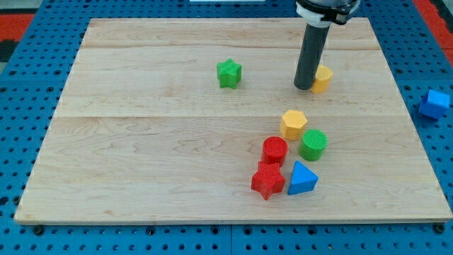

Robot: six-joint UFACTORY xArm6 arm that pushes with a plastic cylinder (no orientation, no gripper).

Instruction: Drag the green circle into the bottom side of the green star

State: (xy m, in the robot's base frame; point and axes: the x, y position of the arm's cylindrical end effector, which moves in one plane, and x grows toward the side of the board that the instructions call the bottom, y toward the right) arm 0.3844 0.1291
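The green circle [313, 144] stands at the view's lower right, in a cluster of blocks. The green star [228, 73] sits alone toward the view's top centre, well up and left of the circle. My tip [304, 86] rests on the board at the view's upper right, right of the star and well above the circle. It touches or nearly touches a yellow block [322, 78] on its right, whose shape is partly hidden by the rod.
A yellow hexagon [293, 124] sits just up-left of the green circle. A red circle [274, 150] is left of it, a red star [268, 180] below that, and a blue triangle [303, 178] below the circle. A blue block [434, 103] lies off the wooden board [141, 156], at the right.
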